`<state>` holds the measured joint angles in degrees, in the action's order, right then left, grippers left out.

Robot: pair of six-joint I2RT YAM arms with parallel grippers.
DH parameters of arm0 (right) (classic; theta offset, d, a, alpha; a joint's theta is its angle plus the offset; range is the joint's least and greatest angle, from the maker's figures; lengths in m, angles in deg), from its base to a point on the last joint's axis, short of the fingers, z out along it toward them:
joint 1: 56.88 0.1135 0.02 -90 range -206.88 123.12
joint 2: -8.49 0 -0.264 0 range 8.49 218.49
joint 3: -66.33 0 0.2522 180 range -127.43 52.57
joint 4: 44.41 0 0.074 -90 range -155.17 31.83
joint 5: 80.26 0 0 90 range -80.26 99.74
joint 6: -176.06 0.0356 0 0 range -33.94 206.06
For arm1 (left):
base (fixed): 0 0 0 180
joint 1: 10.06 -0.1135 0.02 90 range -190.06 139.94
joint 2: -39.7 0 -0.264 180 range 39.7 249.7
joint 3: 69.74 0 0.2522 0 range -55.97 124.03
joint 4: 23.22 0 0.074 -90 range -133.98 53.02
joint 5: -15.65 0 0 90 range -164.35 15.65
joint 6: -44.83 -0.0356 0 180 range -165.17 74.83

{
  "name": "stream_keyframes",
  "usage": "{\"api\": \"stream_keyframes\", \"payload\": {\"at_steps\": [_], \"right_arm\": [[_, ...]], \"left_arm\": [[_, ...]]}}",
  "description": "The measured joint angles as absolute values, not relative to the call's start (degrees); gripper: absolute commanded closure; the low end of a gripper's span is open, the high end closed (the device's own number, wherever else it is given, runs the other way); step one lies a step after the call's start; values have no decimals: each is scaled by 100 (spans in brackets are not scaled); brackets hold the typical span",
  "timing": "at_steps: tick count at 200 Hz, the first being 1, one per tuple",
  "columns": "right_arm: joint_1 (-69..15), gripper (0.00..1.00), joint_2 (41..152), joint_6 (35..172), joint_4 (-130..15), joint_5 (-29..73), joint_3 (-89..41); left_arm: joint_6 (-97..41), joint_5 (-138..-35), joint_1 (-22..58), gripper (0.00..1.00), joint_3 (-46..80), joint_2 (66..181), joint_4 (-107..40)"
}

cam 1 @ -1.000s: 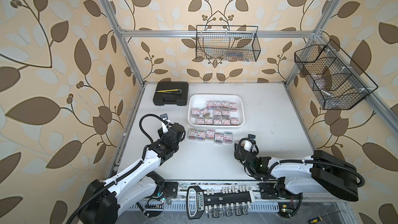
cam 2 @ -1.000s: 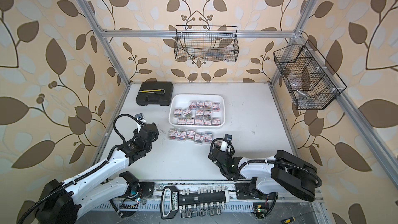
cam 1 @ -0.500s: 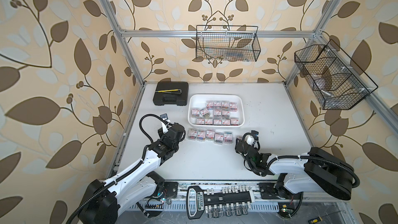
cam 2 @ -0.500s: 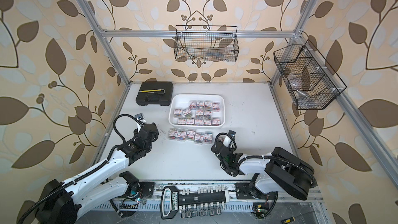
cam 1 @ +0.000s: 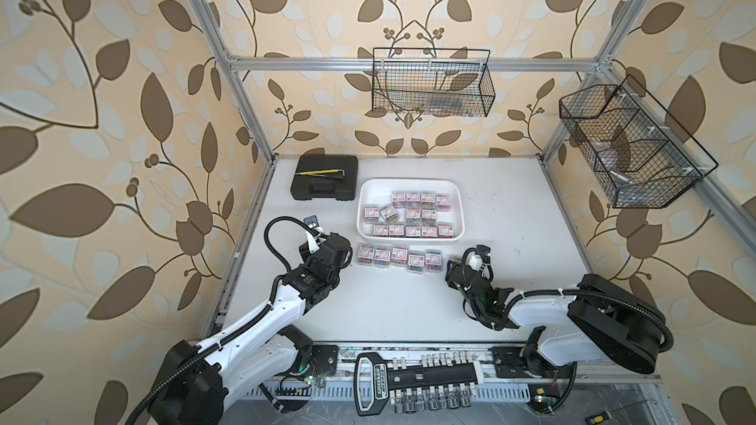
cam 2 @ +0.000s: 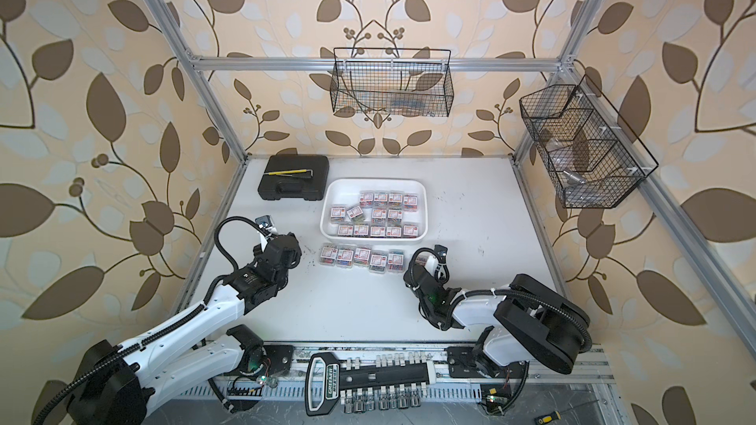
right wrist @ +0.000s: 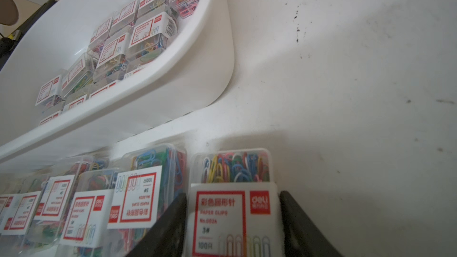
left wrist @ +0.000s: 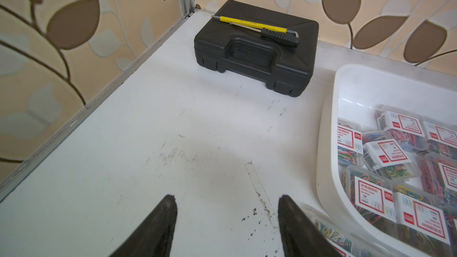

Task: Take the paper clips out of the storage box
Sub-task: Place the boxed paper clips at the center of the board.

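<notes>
We count 6 paper clip boxes point(cam 1: 399, 257) on the table point(cam 1: 511, 206), 13 in the storage box point(cam 1: 376, 194). Left gripper point(left wrist: 226, 200) gapes empty; right gripper point(right wrist: 232, 194) straddles box 6 point(right wrist: 235, 166), grip unclear.

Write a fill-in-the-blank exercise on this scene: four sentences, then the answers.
1. The yellow tool lies on top of the black ____.
2. The left gripper is open and holds ____.
3. The clip box between the jaws of the right gripper rests on the ____, outside the tray.
4. There are ____ wire baskets.
Answers: case; nothing; table; two.
</notes>
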<state>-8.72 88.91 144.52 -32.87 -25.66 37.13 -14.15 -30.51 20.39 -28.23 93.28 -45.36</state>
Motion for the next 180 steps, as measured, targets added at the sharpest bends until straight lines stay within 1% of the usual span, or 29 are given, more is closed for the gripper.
{"api": "stream_keyframes", "payload": {"at_steps": [12, 25, 38, 64, 134, 169, 180], "right_arm": [[-901, 39, 8891, 14443, -3210, -2511, 3713], [-947, 36, 8891, 14423, -3103, -2437, 3713], [-1038, 36, 8895, 14358, -2983, -2319, 3715], [-1198, 36, 8985, 14259, -2771, -2091, 3715], [-1047, 41, 9326, 14211, -2262, -2002, 3715], [-964, 41, 9385, 14194, -2050, -2000, 3715], [-962, 39, 9372, 14191, -2026, -2002, 3715]], "left_arm": [[-1380, -3019, 2039, 32, -2823, 9326, -4547], [-1360, -3014, 2039, 31, -2831, 9302, -4556], [-1347, -2990, 2039, 31, -2890, 9213, -4547], [-1338, -2911, 2039, 30, -3006, 9014, -4573], [-1343, -2898, 2070, 31, -3035, 8990, -4564], [-1343, -2898, 2074, 31, -3035, 9001, -4562], [-1343, -2898, 2074, 31, -3035, 8998, -4558]]}}
